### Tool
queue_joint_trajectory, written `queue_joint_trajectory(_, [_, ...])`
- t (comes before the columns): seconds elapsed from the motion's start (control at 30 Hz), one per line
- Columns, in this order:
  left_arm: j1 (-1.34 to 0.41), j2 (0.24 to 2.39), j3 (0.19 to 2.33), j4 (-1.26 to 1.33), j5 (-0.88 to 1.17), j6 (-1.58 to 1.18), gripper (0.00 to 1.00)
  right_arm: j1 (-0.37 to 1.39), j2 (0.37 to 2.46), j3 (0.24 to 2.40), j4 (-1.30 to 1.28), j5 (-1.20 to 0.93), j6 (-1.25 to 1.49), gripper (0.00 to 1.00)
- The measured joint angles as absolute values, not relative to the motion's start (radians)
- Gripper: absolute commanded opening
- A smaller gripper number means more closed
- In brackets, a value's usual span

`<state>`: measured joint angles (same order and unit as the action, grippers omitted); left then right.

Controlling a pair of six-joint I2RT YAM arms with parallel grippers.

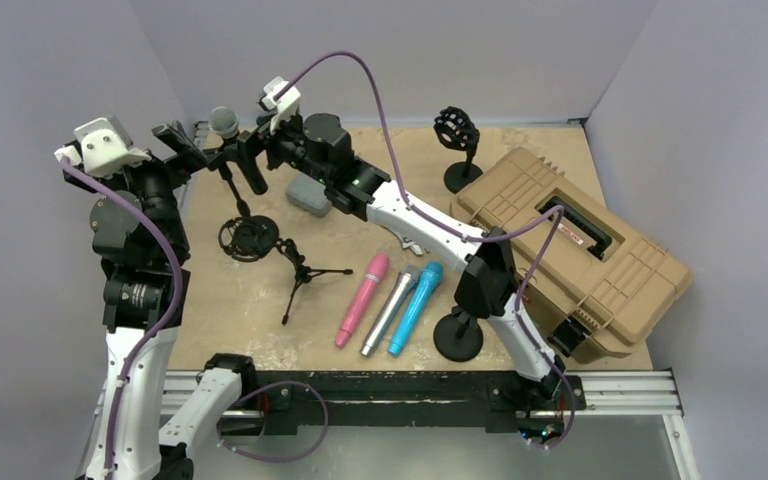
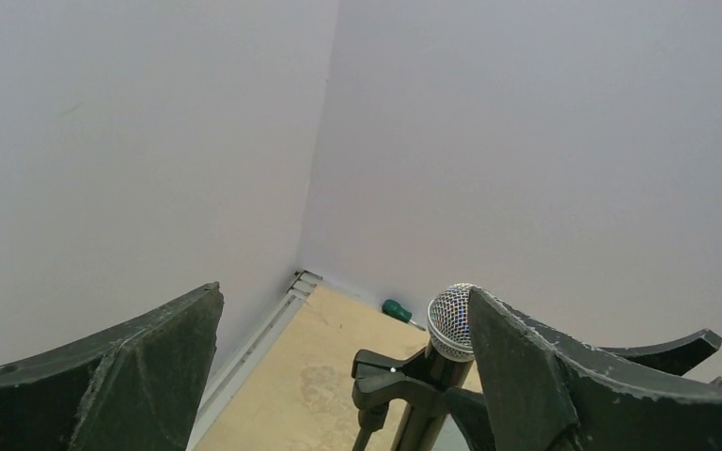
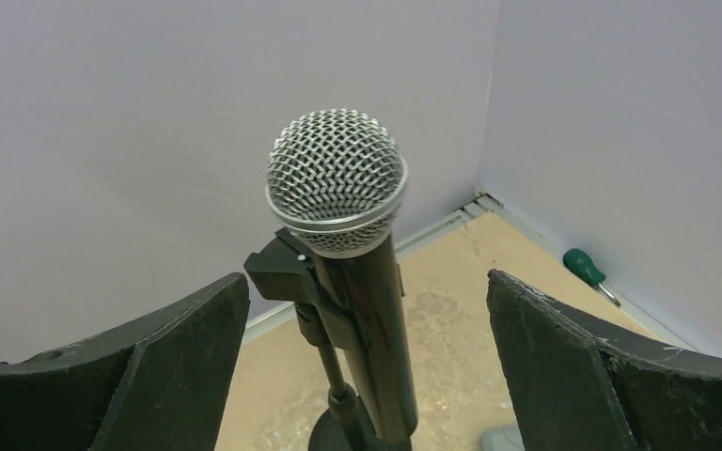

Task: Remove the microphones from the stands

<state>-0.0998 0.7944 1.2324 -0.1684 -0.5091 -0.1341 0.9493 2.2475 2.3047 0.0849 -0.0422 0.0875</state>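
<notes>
A black microphone with a silver mesh head [image 1: 224, 121] stands upright in the clip of a black stand [image 1: 248, 238] at the table's back left. In the right wrist view the microphone [image 3: 337, 178] sits in the clip [image 3: 287, 272], between the spread fingers of my right gripper [image 3: 367, 282], which do not touch it. My right gripper [image 1: 245, 158] is open. My left gripper [image 1: 185, 142] is open and empty just left of the microphone. In the left wrist view the mesh head [image 2: 449, 322] shows partly behind the right finger of the left gripper [image 2: 343, 310].
Pink [image 1: 363, 298], silver [image 1: 390, 308] and blue [image 1: 416, 306] microphones lie mid-table beside a small tripod [image 1: 305, 275]. A tan case [image 1: 570, 250] stands at right, a round stand base [image 1: 458, 335] in front of it, another stand [image 1: 458, 135] at the back. A green screwdriver [image 3: 583, 268] lies by the wall.
</notes>
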Motion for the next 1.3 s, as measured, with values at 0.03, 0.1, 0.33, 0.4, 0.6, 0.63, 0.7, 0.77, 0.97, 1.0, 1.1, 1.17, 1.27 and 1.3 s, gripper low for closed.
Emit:
queue_joint_trajectory(0.03, [-0.100, 0.795, 1.229, -0.168, -0.511, -0.134, 0.99, 0.956, 2.256, 2.308, 0.097, -0.037, 0.080, 0.96])
queue_joint_trajectory(0.1, [-0.100, 0.797, 1.227, -0.166, -0.511, -0.134, 1.00, 0.970, 2.277, 2.325, 0.115, -0.019, 0.065, 0.95])
queue_joint_trajectory(0.33, [-0.101, 0.798, 1.219, -0.164, -0.519, -0.134, 0.99, 0.999, 2.385, 2.462, 0.174, 0.086, 0.049, 0.91])
queue_joint_trajectory(0.4, [-0.101, 0.798, 1.219, -0.164, -0.521, -0.134, 0.99, 1.000, 2.395, 2.463, 0.193, 0.110, 0.047, 0.89])
queue_joint_trajectory(0.6, [-0.101, 0.798, 1.218, -0.164, -0.521, -0.135, 0.99, 0.999, 2.402, 2.491, 0.235, 0.124, 0.043, 0.82])
queue_joint_trajectory(0.63, [-0.101, 0.798, 1.218, -0.164, -0.521, -0.135, 0.99, 0.999, 2.402, 2.493, 0.249, 0.121, 0.042, 0.82])
queue_joint_trajectory(0.7, [-0.101, 0.798, 1.217, -0.164, -0.521, -0.135, 0.99, 0.999, 2.402, 2.493, 0.271, 0.113, 0.041, 0.82])
queue_joint_trajectory(0.77, [-0.101, 0.798, 1.215, -0.164, -0.521, -0.135, 0.99, 0.999, 2.402, 2.492, 0.272, 0.111, 0.039, 0.87])
queue_joint_trajectory(0.97, [-0.101, 0.801, 1.214, -0.164, -0.518, -0.138, 0.99, 1.003, 2.397, 2.467, 0.252, 0.126, 0.027, 0.94])
queue_joint_trajectory(1.0, [-0.100, 0.802, 1.213, -0.163, -0.514, -0.138, 0.99, 1.003, 2.392, 2.458, 0.239, 0.133, 0.025, 0.95])
queue_joint_trajectory(1.1, [-0.099, 0.810, 1.213, -0.162, -0.500, -0.139, 0.99, 1.003, 2.361, 2.431, 0.182, 0.146, 0.023, 0.95])
queue_joint_trajectory(1.17, [-0.096, 0.819, 1.212, -0.161, -0.487, -0.144, 0.99, 1.003, 2.325, 2.411, 0.139, 0.150, 0.023, 0.96])
queue_joint_trajectory(1.27, [-0.083, 0.835, 1.212, -0.161, -0.463, -0.163, 0.99, 1.003, 2.228, 2.355, 0.084, 0.163, 0.024, 0.97])
queue_joint_trajectory(1.3, [-0.076, 0.843, 1.212, -0.161, -0.453, -0.170, 0.99, 1.003, 2.196, 2.345, 0.068, 0.166, 0.025, 0.98])
